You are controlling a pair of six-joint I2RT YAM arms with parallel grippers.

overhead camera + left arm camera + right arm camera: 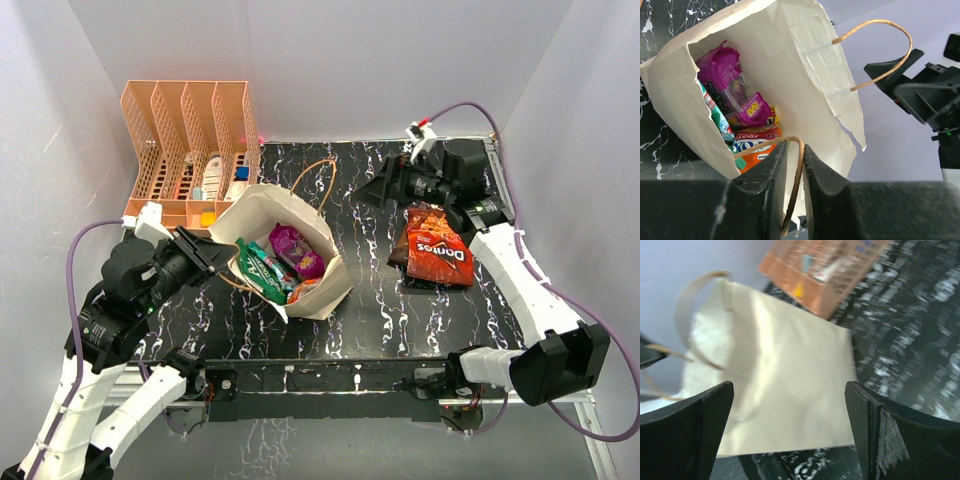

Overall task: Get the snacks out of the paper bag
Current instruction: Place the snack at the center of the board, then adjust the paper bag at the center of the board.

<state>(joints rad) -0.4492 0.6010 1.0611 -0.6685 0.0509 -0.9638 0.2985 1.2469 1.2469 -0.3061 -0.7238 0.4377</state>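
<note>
The paper bag (315, 225) lies tilted on the black marbled table, its mouth facing my left arm. It holds a purple packet (295, 250), a green one (262, 272) and an orange one (305, 290). The left wrist view shows the purple (732, 95), green (717, 117) and orange (752, 147) packets inside the bag (805, 60). My left gripper (795, 146) is shut on the bag's near cord handle (799, 167) at the mouth (225, 258). A red Doritos bag (435, 250) lies on the table at the right. My right gripper (372, 190) is open and empty above the table, facing the bag's side (785, 385).
An orange perforated rack (185, 140) with small white and blue items stands at the back left, just behind the bag; it also shows in the right wrist view (830, 265). The bag's far handle (320, 185) loops upward. White walls enclose the table.
</note>
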